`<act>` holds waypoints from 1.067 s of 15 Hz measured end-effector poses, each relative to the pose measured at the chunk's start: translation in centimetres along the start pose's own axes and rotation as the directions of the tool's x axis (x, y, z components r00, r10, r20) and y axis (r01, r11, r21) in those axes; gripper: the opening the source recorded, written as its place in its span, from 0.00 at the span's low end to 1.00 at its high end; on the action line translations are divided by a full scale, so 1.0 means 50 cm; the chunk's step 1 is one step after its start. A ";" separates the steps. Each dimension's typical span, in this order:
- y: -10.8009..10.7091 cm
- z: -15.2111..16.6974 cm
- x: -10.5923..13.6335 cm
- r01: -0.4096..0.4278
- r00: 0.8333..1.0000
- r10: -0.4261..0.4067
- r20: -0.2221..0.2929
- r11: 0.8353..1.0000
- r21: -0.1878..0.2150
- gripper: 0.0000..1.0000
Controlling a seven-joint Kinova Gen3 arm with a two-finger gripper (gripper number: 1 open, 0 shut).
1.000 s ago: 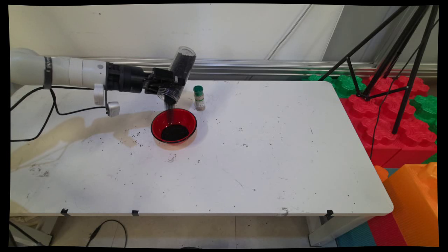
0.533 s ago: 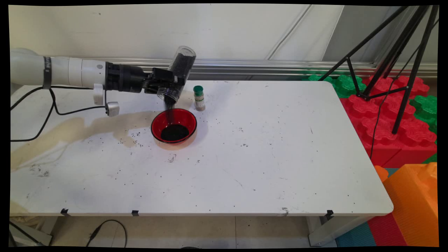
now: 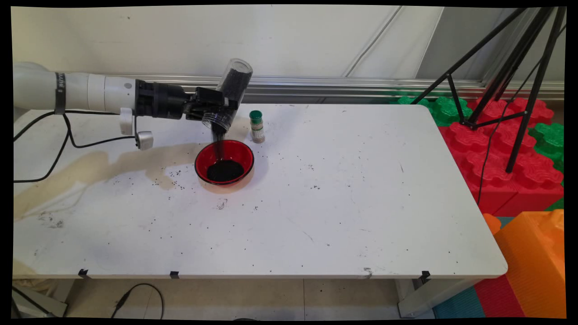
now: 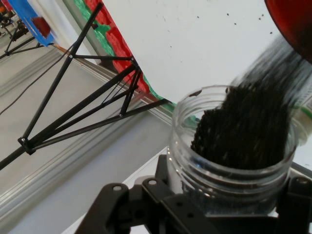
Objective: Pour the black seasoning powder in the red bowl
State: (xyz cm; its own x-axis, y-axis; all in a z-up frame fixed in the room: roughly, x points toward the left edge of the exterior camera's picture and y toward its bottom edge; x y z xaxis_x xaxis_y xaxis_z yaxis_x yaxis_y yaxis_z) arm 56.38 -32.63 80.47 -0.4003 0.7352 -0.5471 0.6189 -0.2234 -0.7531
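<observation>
My gripper (image 3: 219,110) is shut on a clear plastic jar (image 3: 229,95) of black grains, tilted mouth-down above a red bowl (image 3: 224,161). A thin dark stream of grains (image 3: 220,143) falls from the jar's mouth into the bowl, where a black heap (image 3: 225,171) lies. In the hand view the jar's open mouth (image 4: 234,146) fills the lower right, grains spilling toward the red bowl's rim (image 4: 295,24). A small spice bottle with a green cap (image 3: 257,127) stands just right of the jar, behind the bowl.
The arm's tan shadow (image 3: 90,169) spreads across the table's left side, with black grains scattered about the white table (image 3: 361,203). A black tripod (image 3: 510,90) and red, green and orange foam blocks (image 3: 505,149) stand off the right edge. Cables (image 3: 63,144) hang from the arm.
Grains keep pouring from the tilted jar into the bowl. The arm and jar have edged slightly upward and left; otherwise they hold the same pose.
</observation>
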 end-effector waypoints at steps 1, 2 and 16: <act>0.000 0.000 0.000 0.000 1.000 0.000 0.000 1.000 0.000 0.00; 0.000 -0.001 0.000 -0.001 1.000 0.001 0.000 1.000 0.000 0.00; -0.002 -0.006 0.000 -0.011 1.000 0.011 0.001 1.000 0.004 0.00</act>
State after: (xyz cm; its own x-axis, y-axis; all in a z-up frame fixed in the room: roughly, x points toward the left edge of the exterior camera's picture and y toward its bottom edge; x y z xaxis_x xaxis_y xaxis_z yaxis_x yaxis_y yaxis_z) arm 56.55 -32.43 80.66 -0.3938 0.7323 -0.5556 0.6205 -0.2342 -0.7484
